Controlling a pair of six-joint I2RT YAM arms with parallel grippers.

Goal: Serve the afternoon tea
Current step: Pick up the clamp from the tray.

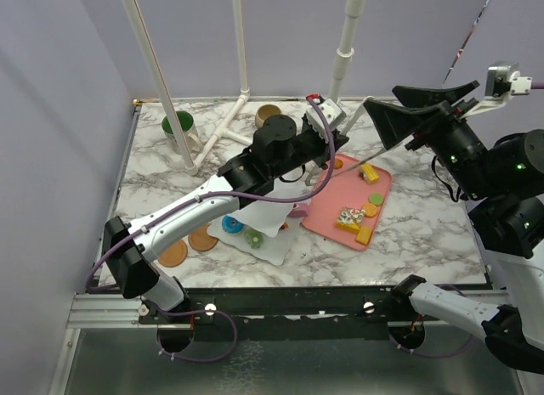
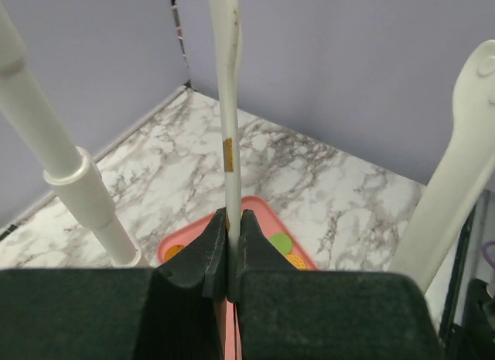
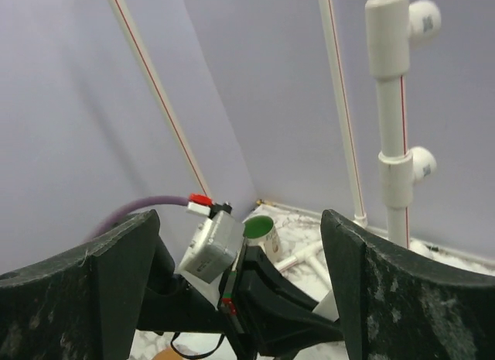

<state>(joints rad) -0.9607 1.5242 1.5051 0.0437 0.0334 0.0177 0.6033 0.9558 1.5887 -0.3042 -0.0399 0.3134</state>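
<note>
- Left gripper (image 2: 233, 224): jaws clenched on a thin white strip (image 2: 229, 104), likely one arm of the tongs. The grip sits low on the strip, which leaves the far end free to work (judged).
- The strip's long axis runs straight up the left wrist frame, free end toward the top edge. A broader white blade (image 2: 464, 159) leans at the frame's right; it cannot be told whether this is the second arm.
- Right gripper (image 3: 240, 228): fingers wide apart, nothing between them. It is raised at the upper right of the top view, probably to stay out of the left arm's way.
- Stand (image 1: 274, 249): centre of the top view, mostly under the left arm. The post is hidden, so its axis is not seen. The lowest plate's corner points to the frame's bottom right, with donuts (image 1: 230, 225) on that plate.
- Tray (image 1: 325, 210): just right of the stand, with pastries (image 1: 350, 217) on it, placed close for short transfers (judged).
- Green mug (image 1: 178, 123) and tan mug (image 1: 268, 115): upper left, upright, mouths up.
</note>
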